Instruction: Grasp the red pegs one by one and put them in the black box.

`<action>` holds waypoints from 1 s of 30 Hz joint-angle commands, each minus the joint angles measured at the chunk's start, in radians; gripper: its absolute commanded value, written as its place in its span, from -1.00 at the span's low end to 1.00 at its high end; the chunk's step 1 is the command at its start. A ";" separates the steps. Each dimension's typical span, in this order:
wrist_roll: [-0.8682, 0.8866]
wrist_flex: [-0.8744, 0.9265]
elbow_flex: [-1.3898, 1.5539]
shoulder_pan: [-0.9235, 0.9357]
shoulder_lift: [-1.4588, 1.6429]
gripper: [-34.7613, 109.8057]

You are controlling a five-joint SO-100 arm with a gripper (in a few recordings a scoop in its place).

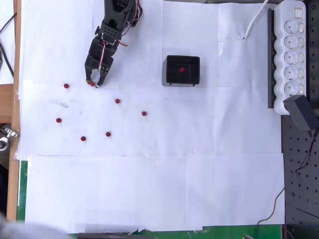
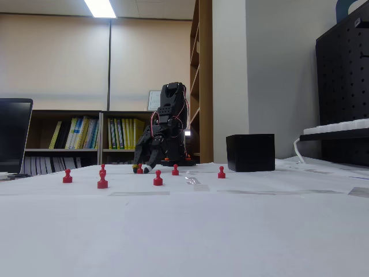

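Overhead view bright and even, white paper sheets [image 1: 149, 189] near blown out, seams and tape barely readable; shadows short and soft, a faint one under the black box [image 1: 182, 70] and the arm. Small red pegs [image 1: 117, 101] sharp enough, high contrast against the paper. Slight glare on the power strip [image 1: 293, 50] at right. Fixed view dimmer, warm tone, ceiling light panel [image 2: 101, 8] overexposed at top; counter [image 2: 184, 231] foreground soft and out of focus, featureless grey-white; mid-distance pegs and arm reasonably sharp, bookshelf [image 2: 86, 135] behind slightly soft; black box face [image 2: 250, 152] dark with no detail
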 commanded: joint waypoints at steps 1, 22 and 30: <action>-0.028 0.086 0.021 0.009 -0.040 -0.52; -0.460 1.997 1.312 -0.572 -0.155 -0.52; -0.735 1.928 1.466 -1.042 0.080 -0.52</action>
